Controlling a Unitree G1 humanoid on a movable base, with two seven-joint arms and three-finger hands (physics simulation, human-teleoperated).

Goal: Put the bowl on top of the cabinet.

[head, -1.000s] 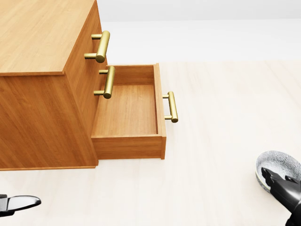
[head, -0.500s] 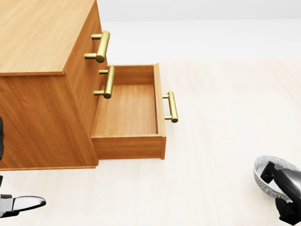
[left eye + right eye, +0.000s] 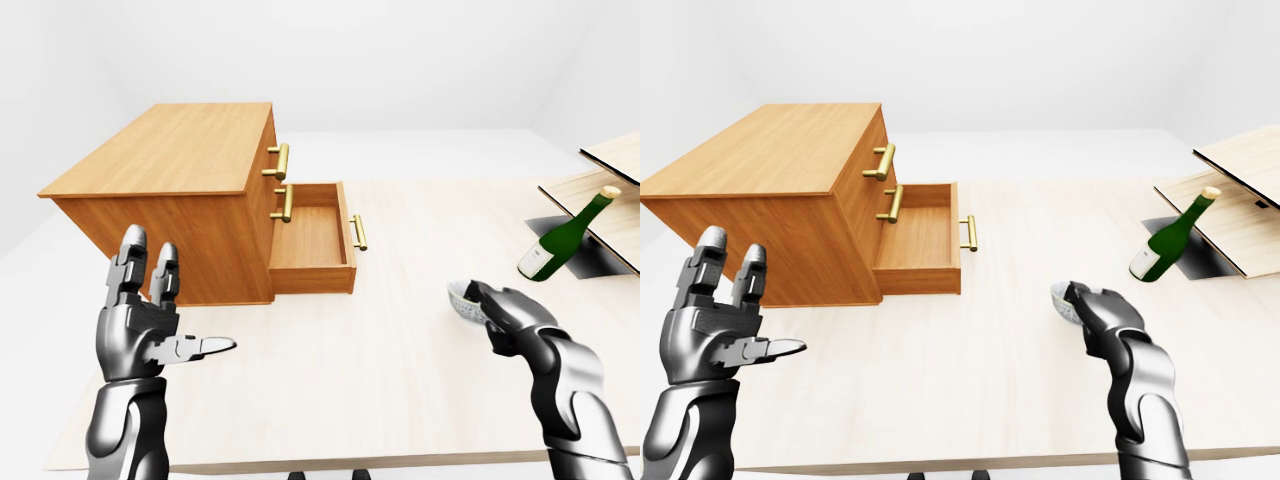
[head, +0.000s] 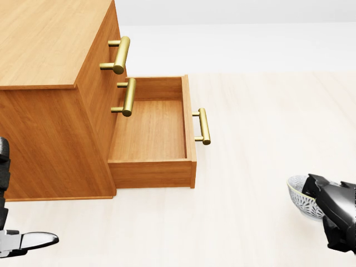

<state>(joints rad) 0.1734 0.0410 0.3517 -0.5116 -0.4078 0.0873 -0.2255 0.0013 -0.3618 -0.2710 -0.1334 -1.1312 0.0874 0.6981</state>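
A small white patterned bowl [image 4: 298,196] is tilted and held just above the pale table [image 3: 380,350], with my right hand [image 3: 492,308] shut on its rim at the right side of the left-eye view. The wooden cabinet [image 3: 170,150] stands at the upper left, its flat top bare. Its bottom drawer [image 4: 150,129] is pulled out and holds nothing. My left hand [image 3: 165,315] is raised at the lower left, below the cabinet's side in the view, open with fingers up and thumb pointing right. It holds nothing.
A green bottle [image 3: 558,243] leans tilted at the right by light wooden boards [image 3: 600,195] over a dark opening [image 3: 590,255]. Brass handles [image 4: 119,54] stick out from the cabinet's drawers. The table's near edge [image 3: 330,462] runs along the bottom.
My right hand has closed on the bowl, tipped it and carried it leftward in the head view. The left hand has shifted slightly right at the lower left.
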